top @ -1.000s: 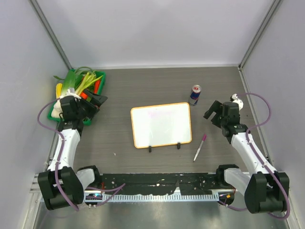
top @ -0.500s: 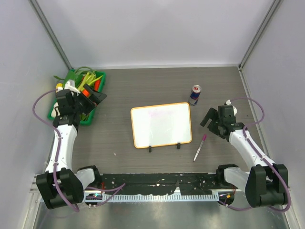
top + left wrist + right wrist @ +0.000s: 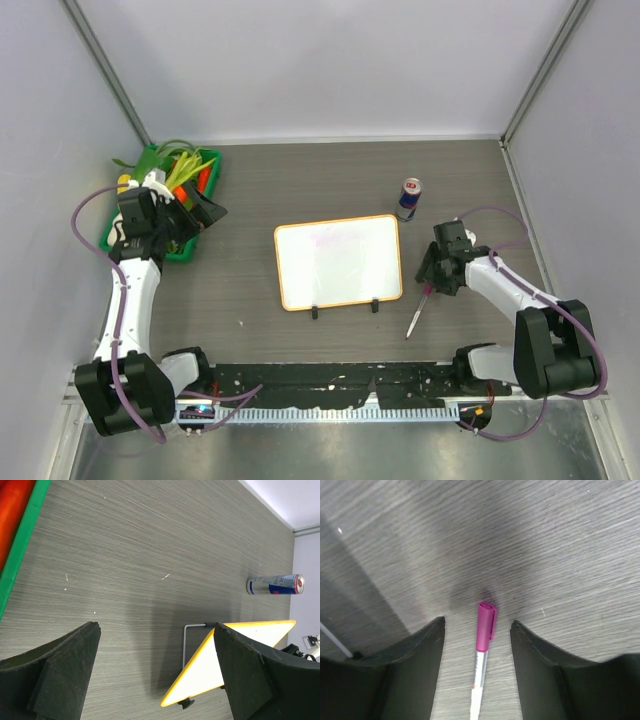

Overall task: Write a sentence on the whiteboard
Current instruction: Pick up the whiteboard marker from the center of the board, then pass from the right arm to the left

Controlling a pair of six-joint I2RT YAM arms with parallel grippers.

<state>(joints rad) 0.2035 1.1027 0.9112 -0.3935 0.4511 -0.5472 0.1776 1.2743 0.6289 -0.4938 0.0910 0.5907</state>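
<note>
The whiteboard, white with an orange frame and two black clip feet, lies mid-table; one corner of it shows in the left wrist view. Faint pink marks, too pale to read as the sentence, run near its far edge. A capped pink-and-white marker lies just right of the board. My right gripper hovers low over its cap end. In the right wrist view the marker lies between the fingers of that gripper, which is open with a gap on each side. My left gripper is open and empty beside the green bin.
A green bin with vegetables sits at the far left; its rim shows in the left wrist view. A drink can stands just beyond the board's right corner and shows again as the can in the left wrist view.
My right arm has swung in and down from the right side onto the marker's cap end, and its jaws have narrowed. The left arm shifted slightly by the bin.
</note>
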